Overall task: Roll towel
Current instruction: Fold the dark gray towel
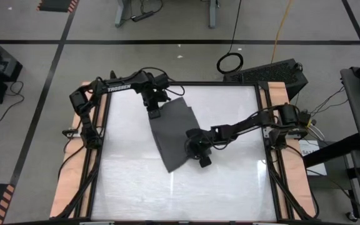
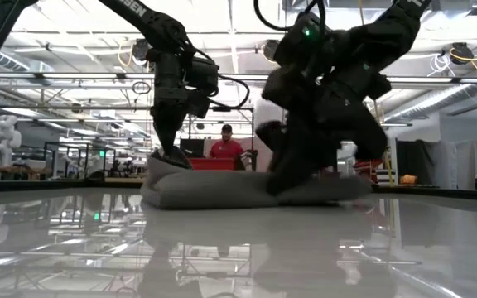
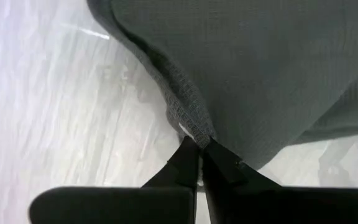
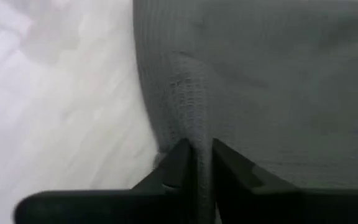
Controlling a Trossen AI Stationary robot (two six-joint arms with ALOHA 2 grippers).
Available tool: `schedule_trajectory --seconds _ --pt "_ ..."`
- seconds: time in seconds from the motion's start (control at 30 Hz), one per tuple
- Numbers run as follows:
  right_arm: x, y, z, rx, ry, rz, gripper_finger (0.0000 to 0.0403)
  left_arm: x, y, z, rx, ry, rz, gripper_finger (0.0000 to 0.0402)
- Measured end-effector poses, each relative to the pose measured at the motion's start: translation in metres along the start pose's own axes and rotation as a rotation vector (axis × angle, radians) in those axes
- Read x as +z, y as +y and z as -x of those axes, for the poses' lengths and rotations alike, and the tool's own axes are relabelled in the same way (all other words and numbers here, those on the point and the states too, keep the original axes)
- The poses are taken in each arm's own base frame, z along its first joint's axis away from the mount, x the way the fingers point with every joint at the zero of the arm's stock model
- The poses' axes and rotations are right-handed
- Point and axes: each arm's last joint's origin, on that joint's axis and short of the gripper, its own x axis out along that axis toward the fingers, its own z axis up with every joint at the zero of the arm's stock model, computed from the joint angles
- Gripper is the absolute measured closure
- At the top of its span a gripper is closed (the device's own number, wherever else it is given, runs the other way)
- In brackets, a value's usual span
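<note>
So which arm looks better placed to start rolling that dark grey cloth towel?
Hard to favour either: both are shut on the dark grey cloth towel. The left pincer pinches its far edge, the right pincer its near side. Probably they roll together.

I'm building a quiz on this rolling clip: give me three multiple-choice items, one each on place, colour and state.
1. Where does the towel lie? A on the table's far middle; B on the floor; C at the near right corner.
2. Its colour? A white; B dark grey; C red.
3. The left end effector is: A wide open; B off the table; C shut on the towel's edge.

A: the high view shows it on the table.
B: both wrist views show grey weave.
C: its fingers pinch a fold, as does the right end effector.
</note>
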Motion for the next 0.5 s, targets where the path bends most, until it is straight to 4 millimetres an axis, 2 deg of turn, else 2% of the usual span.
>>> schedule_trajectory --seconds 0.13,0.37,0.5 --pt "0.000 0.008 -0.001 0.017 0.023 0.013 0.0305 -0.002 -0.004 0.008 0.002 -0.026 0.001 0.0387" --pt "0.004 0.020 -0.001 0.038 0.027 0.004 0.0200 -0.002 -0.015 0.011 -0.077 -0.043 -0.008 0.0387" --pt "0.011 0.028 0.006 0.049 0.009 0.008 0.0164 0.002 -0.022 0.008 -0.049 -0.051 -0.024 0.0381"
